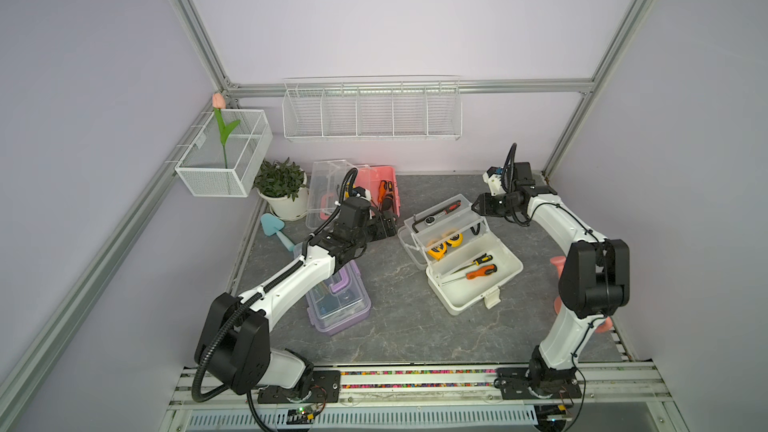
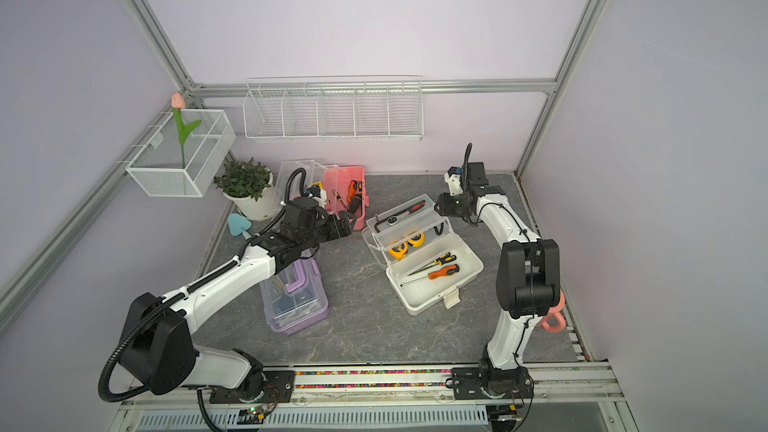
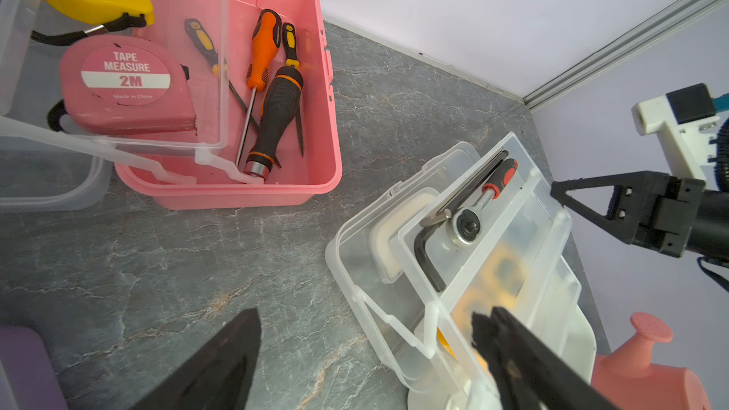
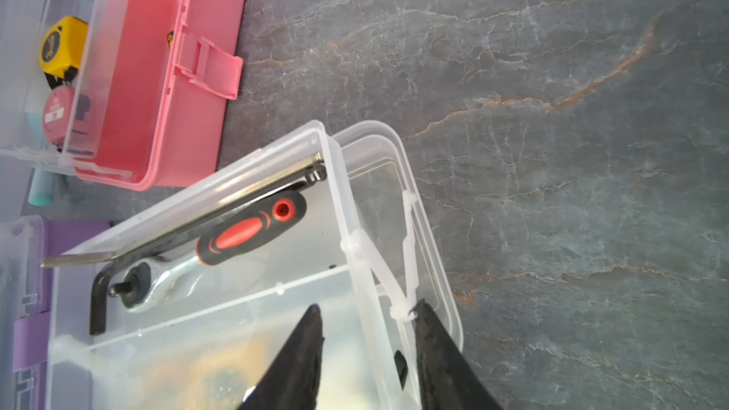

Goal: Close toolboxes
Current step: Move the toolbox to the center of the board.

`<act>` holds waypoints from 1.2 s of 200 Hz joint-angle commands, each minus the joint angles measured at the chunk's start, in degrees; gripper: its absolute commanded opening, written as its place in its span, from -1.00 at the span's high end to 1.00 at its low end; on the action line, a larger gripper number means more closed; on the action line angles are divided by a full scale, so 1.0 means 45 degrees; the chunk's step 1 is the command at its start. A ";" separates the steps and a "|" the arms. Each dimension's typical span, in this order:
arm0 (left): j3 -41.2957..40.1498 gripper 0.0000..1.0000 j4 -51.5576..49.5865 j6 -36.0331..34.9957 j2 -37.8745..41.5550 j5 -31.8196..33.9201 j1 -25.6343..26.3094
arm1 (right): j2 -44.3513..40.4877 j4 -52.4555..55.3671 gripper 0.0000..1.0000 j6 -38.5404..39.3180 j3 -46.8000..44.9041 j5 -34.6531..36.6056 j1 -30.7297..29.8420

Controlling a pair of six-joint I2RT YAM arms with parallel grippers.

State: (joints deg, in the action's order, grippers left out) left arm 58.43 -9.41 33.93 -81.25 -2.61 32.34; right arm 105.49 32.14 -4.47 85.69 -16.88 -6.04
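Status: the purple toolbox [image 1: 345, 309] lies at the near left beneath the left forearm [image 1: 291, 280], lid down. The pink toolbox [image 3: 276, 195] stands open at the back left beside a potted plant [image 1: 280, 184], its clear tray carrying two tape measures [image 3: 126, 80]. The white toolbox [image 1: 478, 301] stands open at mid-table. Its clear fold-out tray [image 4: 236, 270] is raised and holds a ratchet wrench [image 4: 221, 246] and a hex key [image 4: 98, 301]; screwdrivers [image 1: 480, 272] lie in the base. Left gripper [image 3: 365, 321]: jaws wide apart, empty, hovering between the pink and white boxes. Right gripper [image 4: 367, 307]: jaws part-way apart, astride the tray's end wall, one fingertip [image 4: 424, 309] at the pivot of the white link struts [image 4: 406, 230]. The gap exceeds the wall, so nothing appears clamped. Assessment: thin moulded plastic, light, smooth and likely slippery, with some flex; the steel tools add weight to the tray. Tray and clear lid [image 4: 394, 175] appear linked, so should fold together. Recommended hold: the tray end wall or the lid's rim, never the slender struts, which look breakable. The base may skid on the stone top [image 1: 415, 326]; bracing with the free claw is advised.
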 commanded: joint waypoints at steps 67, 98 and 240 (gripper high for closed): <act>-0.0369 -0.82 -0.0470 -0.0030 0.0622 0.0340 0.0060 | 0.1252 0.1117 0.72 0.3533 0.1124 0.1011 -0.0710; -0.0327 -0.82 -0.0952 0.0282 0.0650 0.0599 0.0031 | 0.1258 0.1498 0.86 0.5161 0.1025 0.0033 -0.0765; -0.1291 -0.81 -0.2125 0.0337 0.1086 0.1083 -0.0395 | 0.0540 0.2333 0.82 1.0160 0.0761 -0.3093 -0.2059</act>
State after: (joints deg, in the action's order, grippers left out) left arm 52.95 -16.36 36.60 -76.23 -0.03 30.76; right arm 108.68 40.16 38.94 88.51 -25.85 -15.22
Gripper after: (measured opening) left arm 0.907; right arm 0.070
